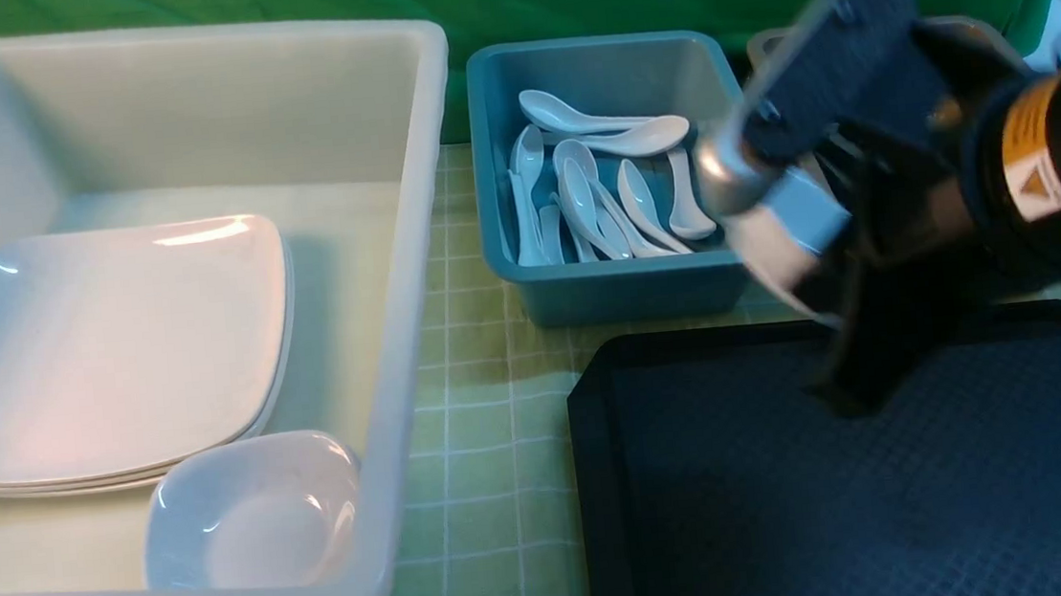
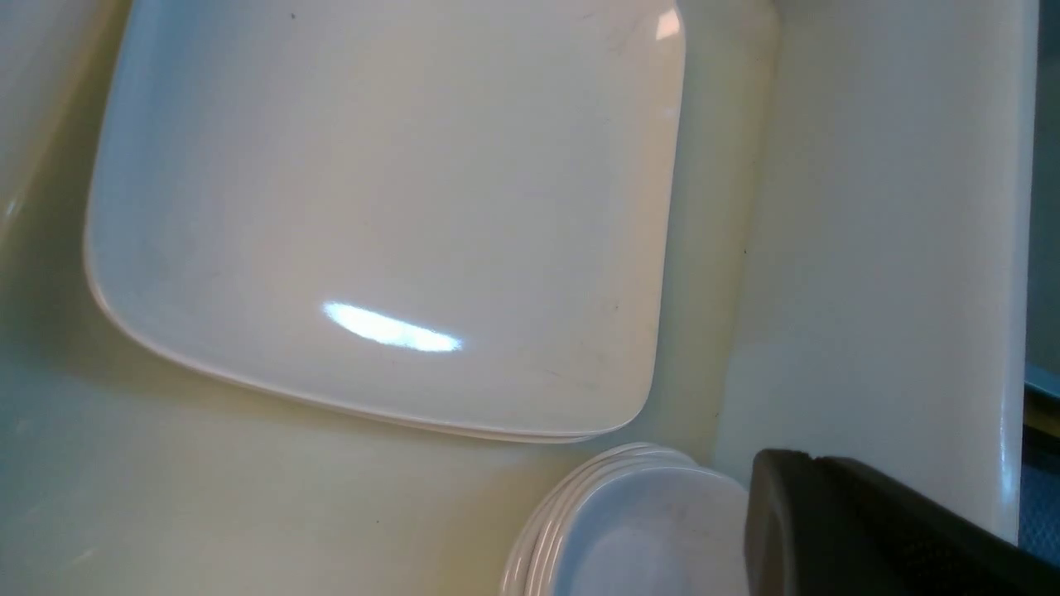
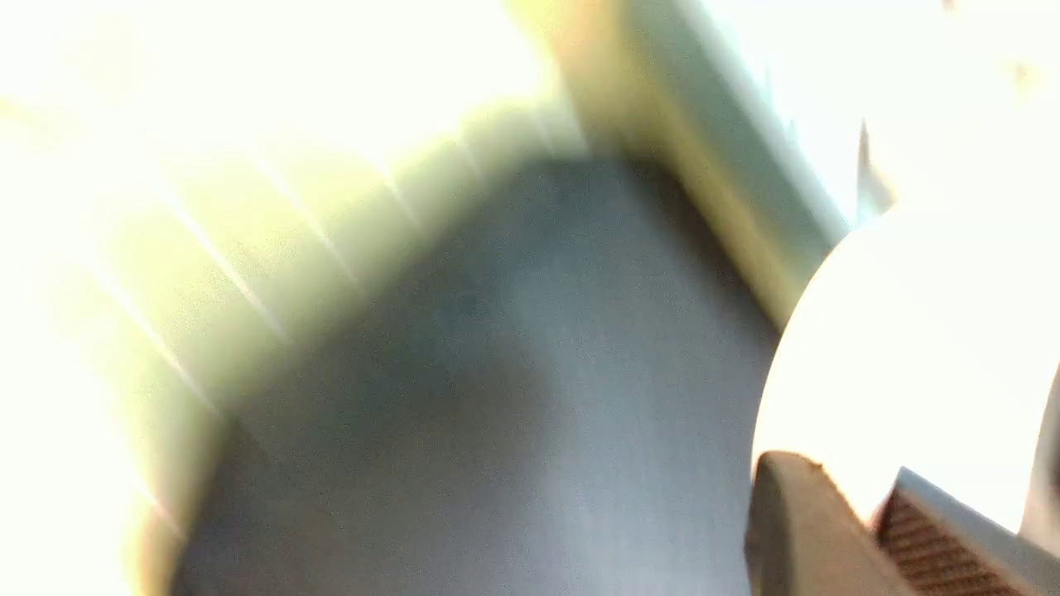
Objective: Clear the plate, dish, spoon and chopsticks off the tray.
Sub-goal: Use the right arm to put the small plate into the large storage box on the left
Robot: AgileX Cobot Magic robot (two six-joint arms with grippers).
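The black tray (image 1: 798,505) lies at the front right, and its visible surface is bare. My right arm (image 1: 1009,170) hangs blurred over the tray's far edge. The right gripper (image 3: 845,463) is shut on a white spoon (image 1: 783,271), which shows as a bright rounded shape (image 3: 919,331) against the fingers. Large white plates (image 1: 112,344) lie stacked in the white bin (image 1: 411,251), with a small dish (image 1: 252,514) in front of them. The left gripper (image 2: 807,457) is shut and empty above stacked dishes (image 2: 638,530) beside the top plate (image 2: 397,207). The chopsticks are out of view.
A blue bin (image 1: 616,290) behind the tray holds several white spoons (image 1: 612,137). A pale bin (image 1: 763,45) shows partly behind the right arm. A green checked cloth (image 1: 481,389) covers the table between the bins, and a green backdrop closes the far side.
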